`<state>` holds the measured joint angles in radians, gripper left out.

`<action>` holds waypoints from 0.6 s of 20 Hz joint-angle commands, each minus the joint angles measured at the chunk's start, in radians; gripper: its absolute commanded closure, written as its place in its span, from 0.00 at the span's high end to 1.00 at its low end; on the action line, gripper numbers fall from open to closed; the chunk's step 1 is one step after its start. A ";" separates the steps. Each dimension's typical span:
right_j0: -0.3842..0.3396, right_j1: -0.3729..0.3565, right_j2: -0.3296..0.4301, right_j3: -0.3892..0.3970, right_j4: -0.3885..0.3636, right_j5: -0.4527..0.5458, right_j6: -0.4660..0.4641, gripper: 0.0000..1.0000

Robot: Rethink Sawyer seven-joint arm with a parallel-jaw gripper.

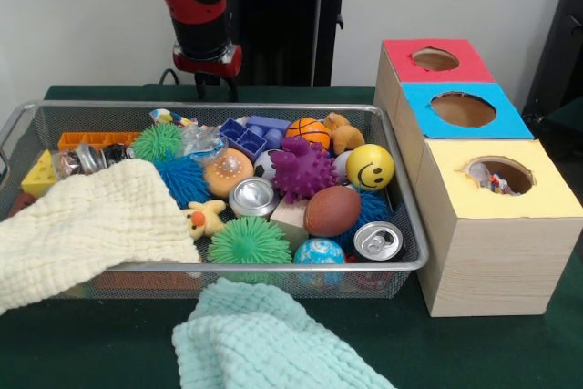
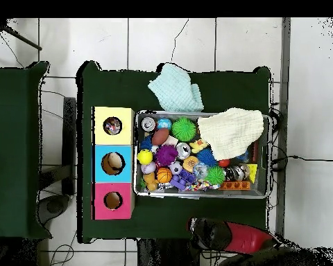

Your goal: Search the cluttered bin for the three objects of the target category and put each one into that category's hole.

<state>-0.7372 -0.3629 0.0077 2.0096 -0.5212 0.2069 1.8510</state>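
On the green-covered bench (image 1: 109, 353) a mint cloth (image 1: 264, 343) lies nearest, just in front of the wire bin (image 1: 401, 266). A cream cloth (image 1: 82, 230) drapes over the bin's front left corner, covering part of the clutter. Inside the bin, near the front rim, stand two upright cans (image 1: 377, 240), tops showing, beside a green spiky ball (image 1: 250, 241) and a brown football (image 1: 332, 210) whose long axis runs roughly left to right. Behind them sit a purple spiky ball (image 1: 302, 168), a yellow smiley ball (image 1: 370, 167) and a basketball (image 1: 310, 131). To the right stand three boxes with holes: yellow (image 1: 499, 190) nearest, blue (image 1: 463, 108), then red (image 1: 435, 59). The gripper (image 1: 215, 87) hangs beyond the bin's far rim; its fingers are spread. A white wall stands behind; overhead shows a tiled floor (image 2: 308, 104).
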 commanded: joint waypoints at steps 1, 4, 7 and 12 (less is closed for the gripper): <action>-0.032 0.042 0.034 -0.131 -0.047 -0.032 0.027 1.00; -0.019 -0.008 0.025 -0.089 -0.037 -0.011 0.041 1.00; -0.008 -0.062 0.023 -0.044 -0.021 0.010 0.054 1.00; 0.005 -0.129 0.028 -0.006 -0.001 0.043 0.060 1.00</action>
<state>-0.7519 -0.4165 0.0074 2.0211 -0.5269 0.2067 1.8510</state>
